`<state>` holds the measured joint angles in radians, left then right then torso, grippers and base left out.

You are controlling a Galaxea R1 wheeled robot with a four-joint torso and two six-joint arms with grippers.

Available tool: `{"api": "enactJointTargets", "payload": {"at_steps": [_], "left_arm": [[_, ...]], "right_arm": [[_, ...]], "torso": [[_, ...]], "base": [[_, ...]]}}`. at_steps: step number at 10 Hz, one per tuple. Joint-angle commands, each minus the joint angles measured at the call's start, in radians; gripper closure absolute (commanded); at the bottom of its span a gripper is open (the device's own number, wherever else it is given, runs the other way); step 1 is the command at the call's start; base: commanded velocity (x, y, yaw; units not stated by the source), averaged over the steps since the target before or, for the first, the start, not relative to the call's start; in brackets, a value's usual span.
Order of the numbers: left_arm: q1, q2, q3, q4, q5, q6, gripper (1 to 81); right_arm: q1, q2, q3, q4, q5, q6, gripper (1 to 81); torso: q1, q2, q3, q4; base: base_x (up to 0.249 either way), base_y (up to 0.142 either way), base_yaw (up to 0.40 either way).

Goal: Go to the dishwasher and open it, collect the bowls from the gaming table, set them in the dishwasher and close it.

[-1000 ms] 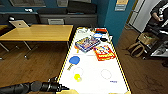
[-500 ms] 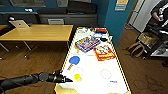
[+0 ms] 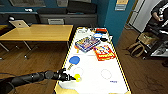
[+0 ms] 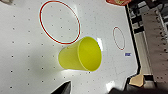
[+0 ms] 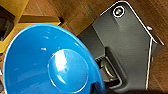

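left arm reaching in over the near end of the gaming table [image 3: 95, 85], left gripper [image 3: 72, 78] right up beside a yellow cup [image 3: 78, 77]. in the left wrist view that yellow cup [image 4: 81, 54] stands upright on the white top, mouth facing the cam, next to a red ring [image 4: 60, 22] printed on the surface; a dark fingertip [image 4: 62, 88] shows just short of the cup, not touching. can't tell how far the left fingers are spread.

right wrist view: blue bowl [image 5: 48, 62] huge and close to the cam, tilted, wood floor and the robot's dark base behind it. looks carried by the right arm but the fingers are hidden, so can't tell its grip.

further up the table: blue paddle [image 3: 74, 60] lying flat, a colourful game box [image 3: 87, 43], a red n yellow box [image 3: 104, 52] beside it, small bits at the far end too blurry to name. wooden table [image 3: 37, 32] to the left w/ a laptop [image 3: 19, 23] on it. person [image 3: 160, 15] at far right edge.
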<state>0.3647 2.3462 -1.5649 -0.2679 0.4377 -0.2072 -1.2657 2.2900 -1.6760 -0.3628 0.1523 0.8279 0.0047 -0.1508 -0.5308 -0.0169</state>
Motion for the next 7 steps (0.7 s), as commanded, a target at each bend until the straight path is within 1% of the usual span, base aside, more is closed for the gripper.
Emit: {"api": "enactJointTargets", "payload": {"at_steps": [1,2,7], "left_arm": [[-0.151,0.013,-0.012,-0.004,-0.094,-0.004,1.0],[-0.161,0.038,-0.036,0.002,-0.089,-0.004,1.0],[-0.163,0.104,-0.096,0.002,-0.089,-0.005,1.0]], "right_arm": [[0.035,-0.042,0.029,-0.021,-0.039,-0.001,81.1],[0.035,-0.041,0.03,-0.021,-0.04,-0.001,81.1],[0.036,-0.031,0.032,-0.022,-0.043,-0.001,81.1]], "torso": [[0.0,0.0,0.0,0.0],[0.0,0.0,0.0,0.0],[0.0,0.0,0.0,0.0]], "base": [[0.0,0.0,0.0],[0.0,0.0,0.0],[0.0,0.0,0.0]]}}
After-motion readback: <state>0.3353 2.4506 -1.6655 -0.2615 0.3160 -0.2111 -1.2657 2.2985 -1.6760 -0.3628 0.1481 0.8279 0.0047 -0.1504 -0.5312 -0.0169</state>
